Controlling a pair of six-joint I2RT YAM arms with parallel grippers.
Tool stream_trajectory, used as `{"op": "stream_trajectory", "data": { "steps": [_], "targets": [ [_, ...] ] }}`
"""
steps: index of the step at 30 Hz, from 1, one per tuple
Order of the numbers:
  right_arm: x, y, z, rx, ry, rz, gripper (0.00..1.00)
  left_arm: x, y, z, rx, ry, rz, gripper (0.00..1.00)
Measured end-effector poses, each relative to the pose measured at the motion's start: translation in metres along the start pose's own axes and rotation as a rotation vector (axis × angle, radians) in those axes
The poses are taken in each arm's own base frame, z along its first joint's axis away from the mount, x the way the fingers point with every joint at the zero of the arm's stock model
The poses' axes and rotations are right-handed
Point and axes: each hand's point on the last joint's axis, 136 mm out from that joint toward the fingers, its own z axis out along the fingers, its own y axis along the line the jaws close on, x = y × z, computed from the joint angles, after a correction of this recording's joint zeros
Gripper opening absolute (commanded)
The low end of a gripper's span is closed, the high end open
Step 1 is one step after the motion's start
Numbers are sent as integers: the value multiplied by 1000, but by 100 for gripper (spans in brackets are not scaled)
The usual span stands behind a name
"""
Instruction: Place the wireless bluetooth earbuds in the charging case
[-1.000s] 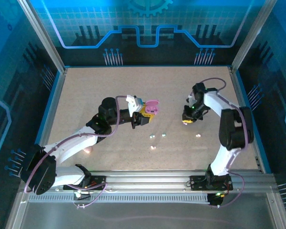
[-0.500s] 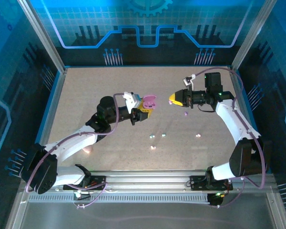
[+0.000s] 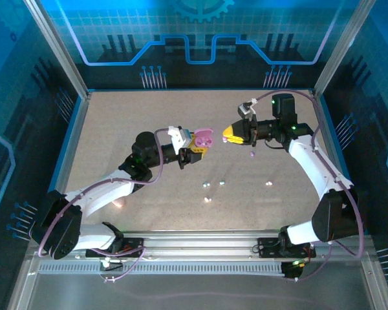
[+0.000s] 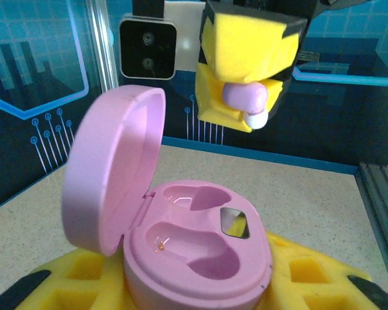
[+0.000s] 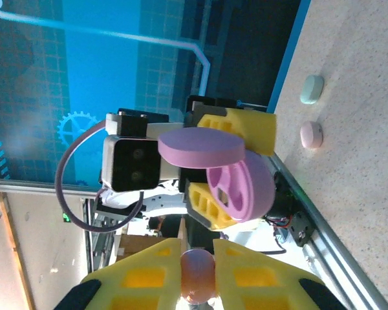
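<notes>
- Left gripper [image 3: 197,150] clamps the open pink charging case [image 4: 200,258] above the table [image 3: 116,129] middle.
- Right gripper [image 3: 228,134] pinches a lilac earbud [image 4: 244,97], near the case, not touching it.
- Loose earbuds [image 3: 222,183] lie toward the table's near edge.

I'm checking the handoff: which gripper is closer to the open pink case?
Left. The left gripper clamps the pink case itself, lid open. The right gripper hangs beside it on the robot's right, apart from it, pinching an earbud.
</notes>
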Motion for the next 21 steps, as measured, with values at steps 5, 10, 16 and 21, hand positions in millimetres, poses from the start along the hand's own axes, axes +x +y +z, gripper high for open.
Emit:
{"op": "stream_trajectory", "data": {
  "steps": [5, 10, 16, 21],
  "targets": [
    [0, 10, 8, 33, -9, -55, 16, -2, -1, -1, 2, -22, 20, 26],
    [6, 20, 20, 89, -39, -147, 16, -6, -3, -1, 12, -43, 34, 26],
    [7, 16, 34, 142, -55, -189, 16, -8, -9, 0, 32, -50, 39, 26],
    [6, 9, 38, 187, -73, -211, 16, -8, -11, 0, 41, -50, 38, 26]
  ]
}}
